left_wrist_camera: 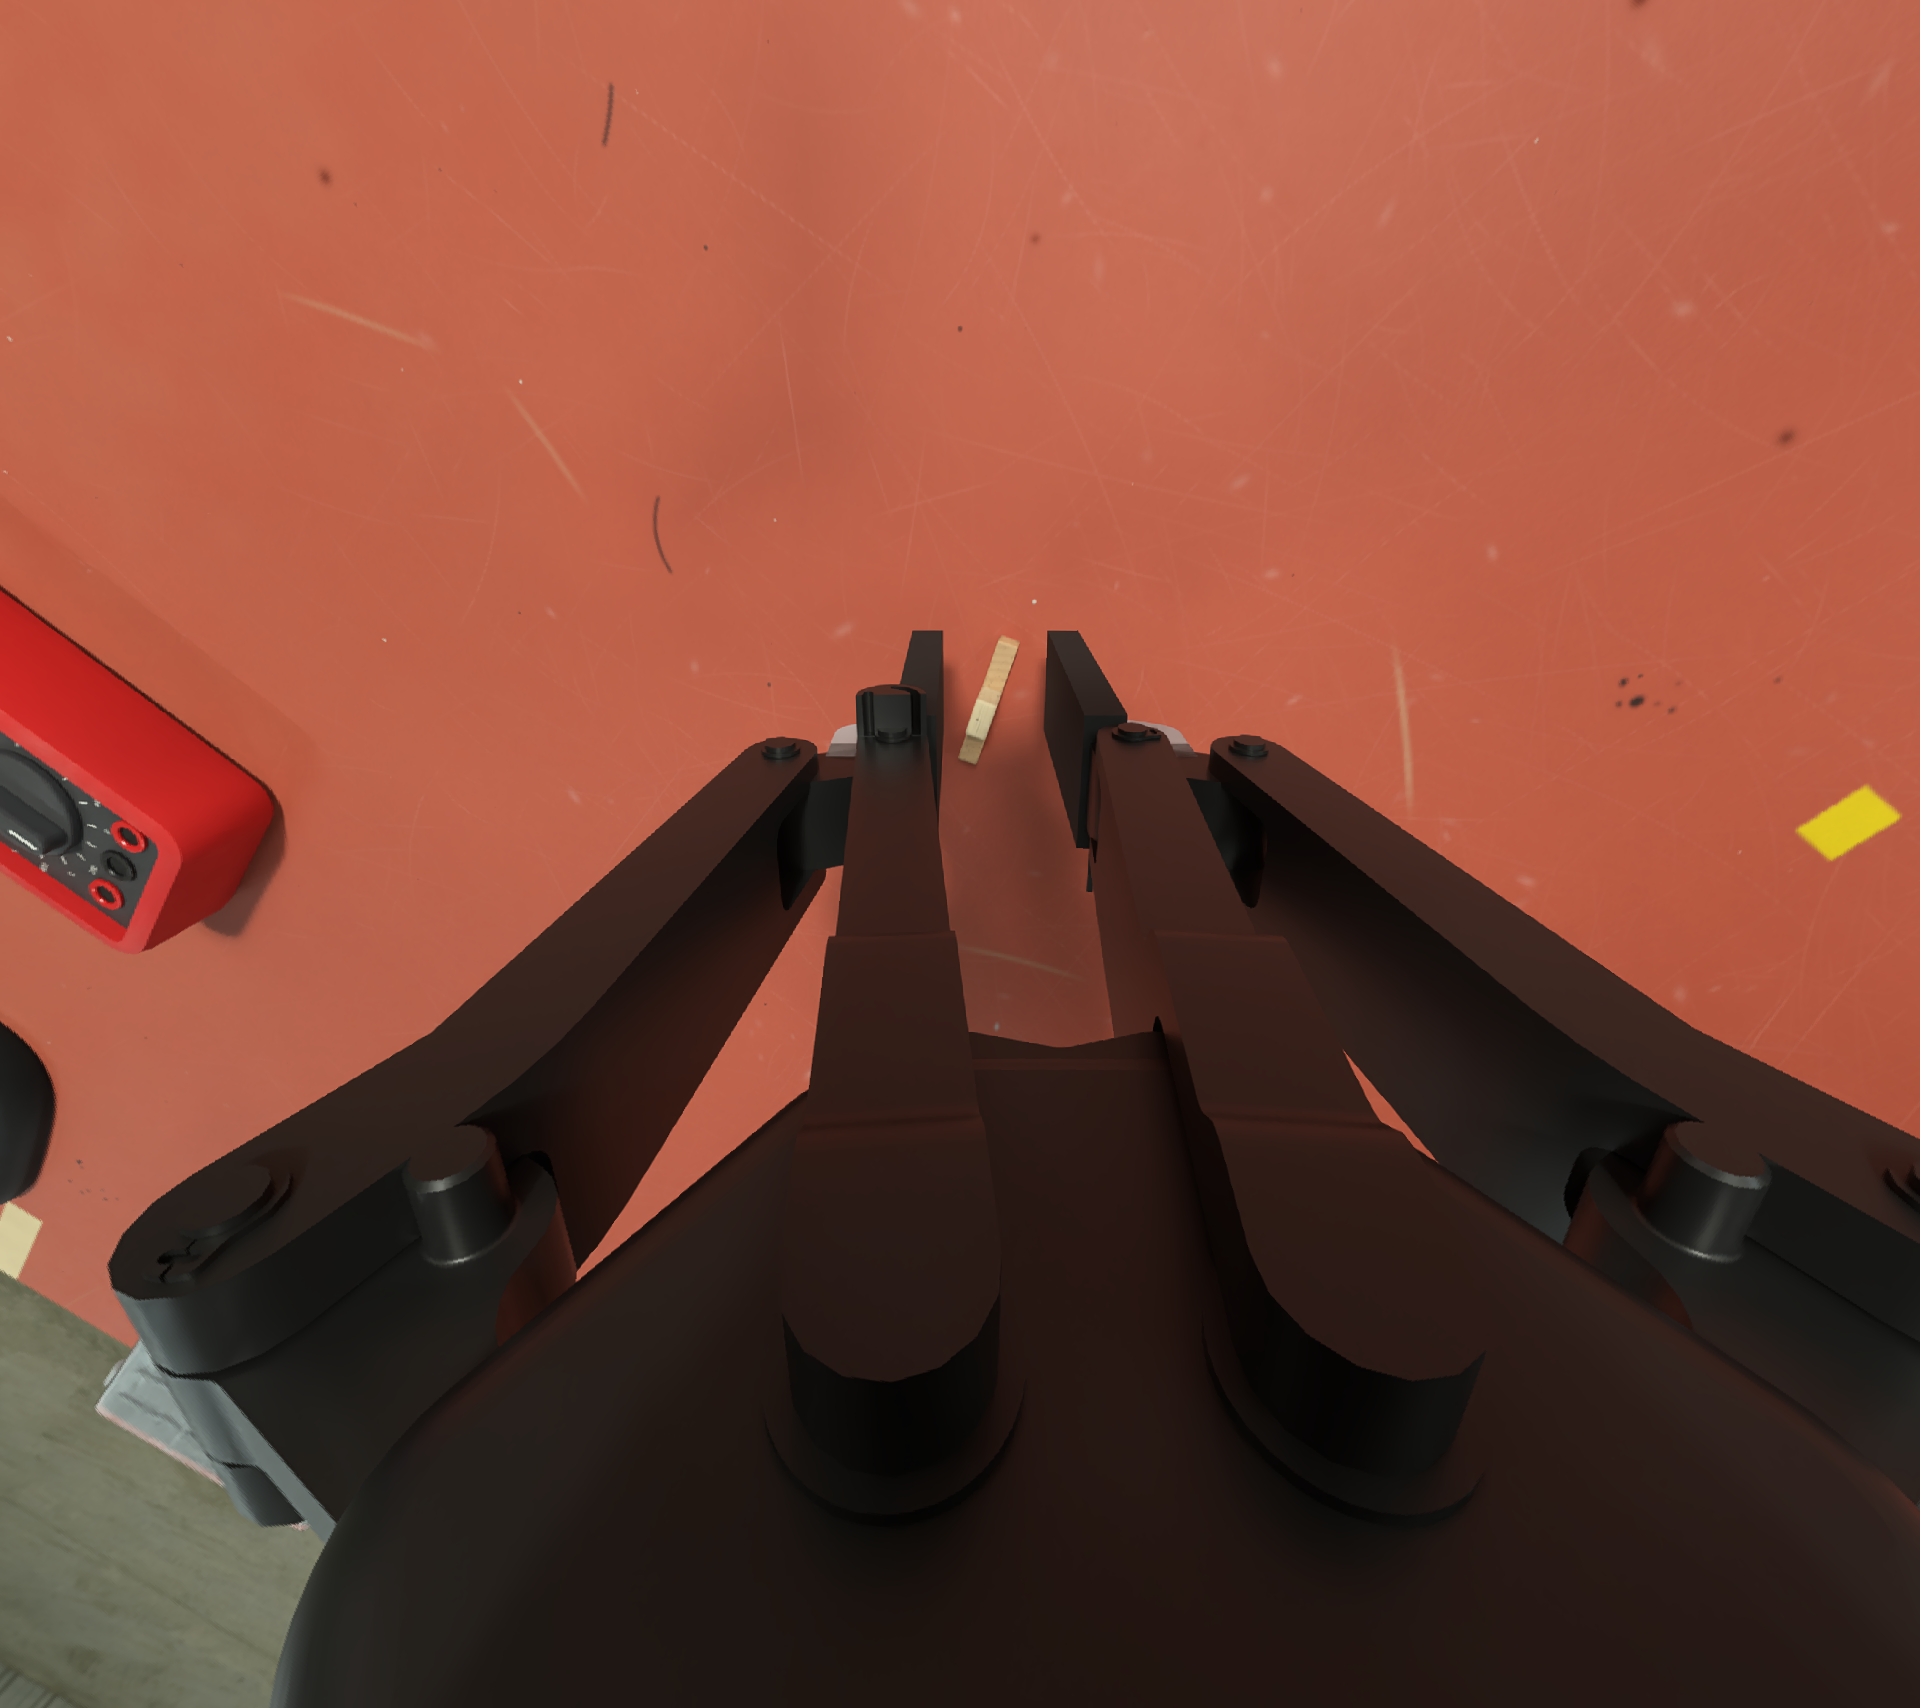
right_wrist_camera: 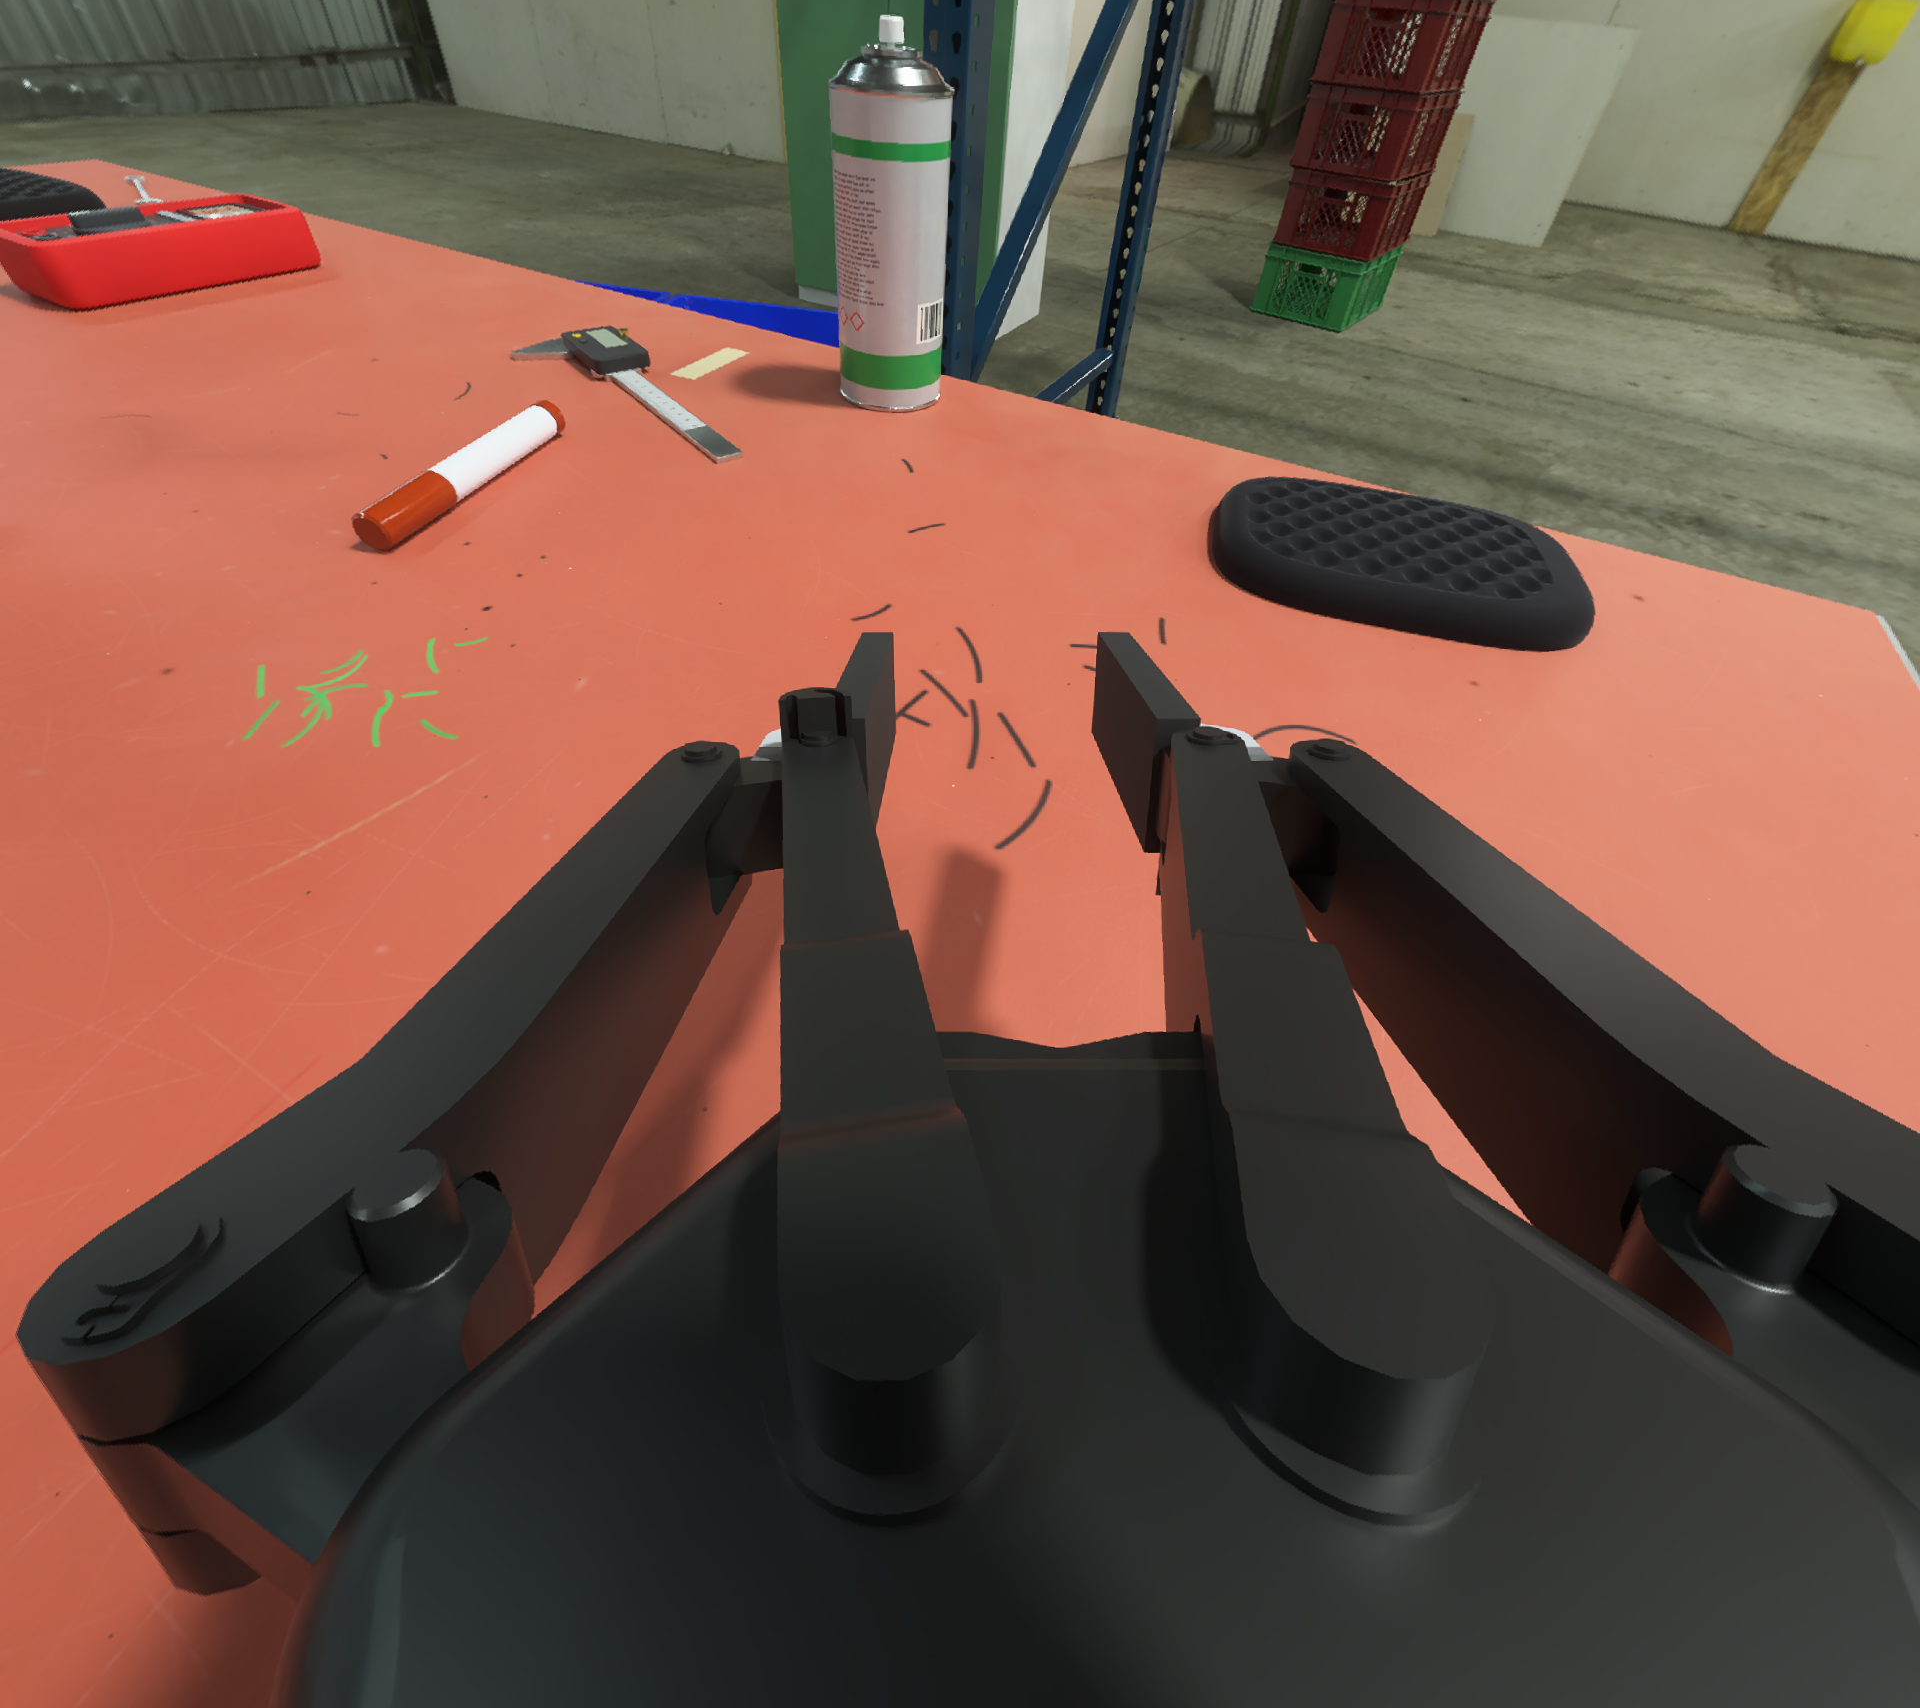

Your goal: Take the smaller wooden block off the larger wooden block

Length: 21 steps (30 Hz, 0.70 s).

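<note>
Smaller wooden block point(left_wrist_camera: 989, 700) is seen edge-on as a thin pale slab between the fingers point(left_wrist_camera: 1081, 702) of the left gripper point(left_wrist_camera: 993, 635). These fingers are held slightly apart, and a sliver of the red counter point(left_wrist_camera: 1143, 256) is visible on each side of the block, so no pinch is shown. Whether the block rests on the counter or hangs above it cannot be told. A red multimeter point(left_wrist_camera: 114, 827) is laid close to the counter's edge, beyond which grey floor is seen, and a yellow patch point(left_wrist_camera: 1849, 822) is marked on the surface well away from it on the other side of the gripper.

The right gripper point(right_wrist_camera: 994, 645) is held with its fingers point(right_wrist_camera: 1138, 702) spread wide over black scribbles point(right_wrist_camera: 977, 723), with nothing between them. The red multimeter is placed toward the far left corner, with a small metal piece behind it. A spray can point(right_wrist_camera: 891, 224) is stood upright at the far edge, with a caliper point(right_wrist_camera: 623, 380) and a red-and-white marker point(right_wrist_camera: 457, 474) lying nearby. A black honeycomb pad point(right_wrist_camera: 1397, 562) is laid near the far right corner. Off the counter, red crates point(right_wrist_camera: 1392, 69) are stacked on a green crate point(right_wrist_camera: 1320, 287); their contents cannot be seen.
</note>
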Available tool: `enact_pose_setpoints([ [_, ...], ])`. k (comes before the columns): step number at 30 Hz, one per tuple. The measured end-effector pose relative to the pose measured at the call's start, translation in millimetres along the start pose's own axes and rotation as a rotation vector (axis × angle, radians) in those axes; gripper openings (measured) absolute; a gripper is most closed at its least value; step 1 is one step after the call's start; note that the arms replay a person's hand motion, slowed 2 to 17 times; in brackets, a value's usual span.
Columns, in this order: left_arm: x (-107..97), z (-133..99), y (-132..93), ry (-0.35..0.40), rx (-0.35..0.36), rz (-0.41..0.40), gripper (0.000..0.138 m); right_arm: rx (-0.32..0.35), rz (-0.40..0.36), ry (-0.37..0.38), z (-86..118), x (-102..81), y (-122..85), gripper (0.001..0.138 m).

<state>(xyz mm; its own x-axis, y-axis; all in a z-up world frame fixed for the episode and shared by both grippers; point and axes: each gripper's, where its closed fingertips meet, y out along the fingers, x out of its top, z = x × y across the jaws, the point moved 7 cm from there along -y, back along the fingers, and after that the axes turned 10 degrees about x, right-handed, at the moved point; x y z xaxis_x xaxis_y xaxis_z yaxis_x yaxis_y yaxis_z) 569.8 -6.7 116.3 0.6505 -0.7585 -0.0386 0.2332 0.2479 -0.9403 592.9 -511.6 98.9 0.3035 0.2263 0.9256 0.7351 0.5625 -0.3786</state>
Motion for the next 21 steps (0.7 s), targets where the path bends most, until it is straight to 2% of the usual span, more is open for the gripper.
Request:
enact_pose_setpoints([
  [8,-13,1,7,0.054,-0.016,0.039,0.025,0.003,0.003,-0.010,1,0.0,0,0.052],
  [21,-18,0,13,0.124,-0.028,-0.034,0.021,0.000,0.007,-0.031,3,0.1,0,0.052],
])
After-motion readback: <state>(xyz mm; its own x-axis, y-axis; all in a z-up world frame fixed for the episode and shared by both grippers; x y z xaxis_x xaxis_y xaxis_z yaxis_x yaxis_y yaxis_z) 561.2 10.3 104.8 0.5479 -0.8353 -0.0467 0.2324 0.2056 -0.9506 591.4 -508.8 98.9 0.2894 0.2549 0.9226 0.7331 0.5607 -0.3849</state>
